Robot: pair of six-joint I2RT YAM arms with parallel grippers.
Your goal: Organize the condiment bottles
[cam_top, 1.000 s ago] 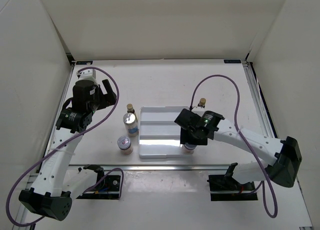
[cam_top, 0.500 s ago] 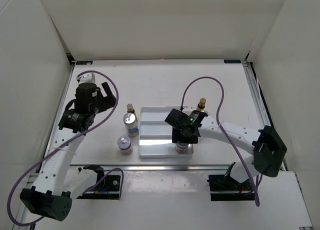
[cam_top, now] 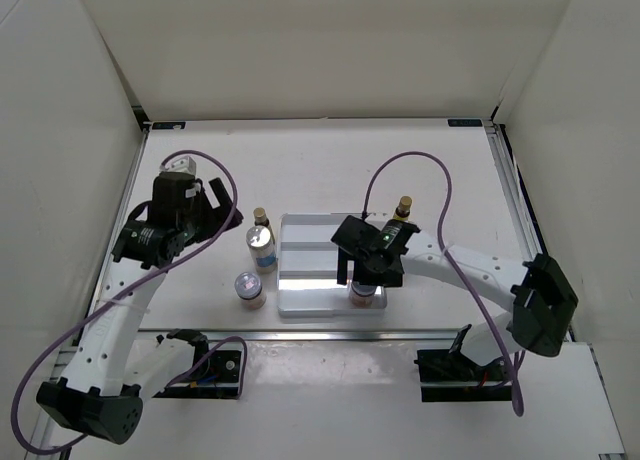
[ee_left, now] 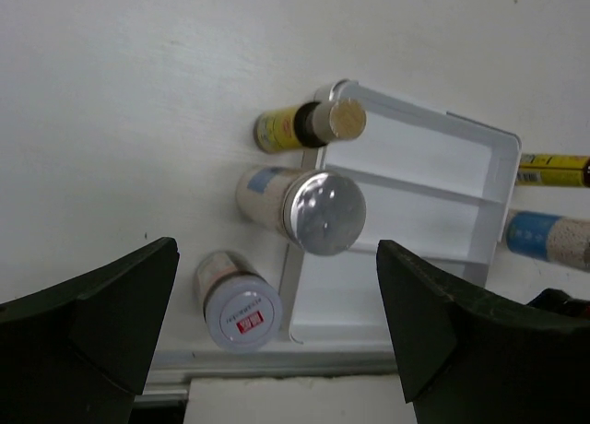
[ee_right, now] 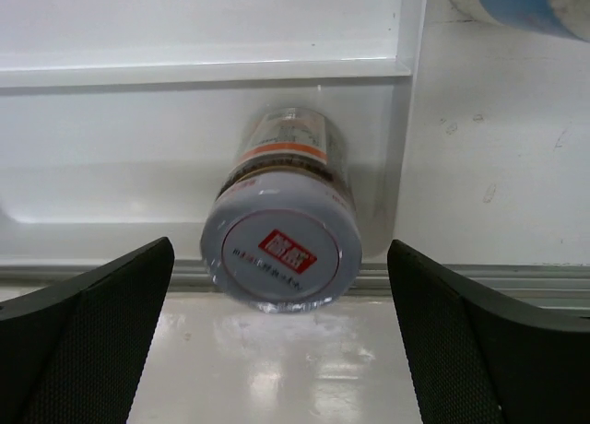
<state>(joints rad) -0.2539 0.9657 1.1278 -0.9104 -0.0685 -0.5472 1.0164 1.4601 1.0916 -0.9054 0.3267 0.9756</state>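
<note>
Six condiment bottles in three pairs, all upright, long axes vertical, caps up. Left of the white tray [cam_top: 310, 242], on the table [cam_top: 330, 160], stand one amber bottle [cam_top: 261, 217], one silver-lidded jar [cam_top: 261, 244] and one squat jar [cam_top: 249, 287]. A second amber bottle [cam_top: 404, 205] and a second blue-labelled jar [ee_left: 548, 241] stand right of the tray. The second squat jar [ee_right: 281, 249] stands on the tray's nearest step, right end. The right gripper [ee_right: 281, 327] straddles it with its fingers spread wide, not touching. The left gripper [ee_left: 277, 327] is equally wide and empty.
</note>
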